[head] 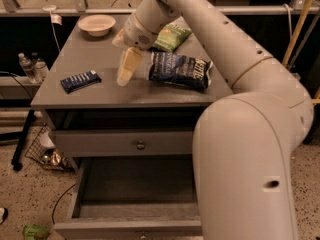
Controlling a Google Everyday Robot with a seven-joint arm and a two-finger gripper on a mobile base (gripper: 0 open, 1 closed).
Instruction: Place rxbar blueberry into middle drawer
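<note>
Tabletop (95, 46) holds rxbar blueberry (80, 80) left of jaws.

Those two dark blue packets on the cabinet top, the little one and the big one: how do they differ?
The bar is small, flat and slim; the blue chip bag is much larger and puffy. The bar lies left of the hovering end effector, the blue chip bag right of it. Both are dark blue with white lettering.

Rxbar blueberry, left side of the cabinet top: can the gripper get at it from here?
Probably yes. The gripper hangs over the cabinet top just right of the rxbar blueberry, with bare surface between them; the dark blue chip bag lies on its other side.
</note>
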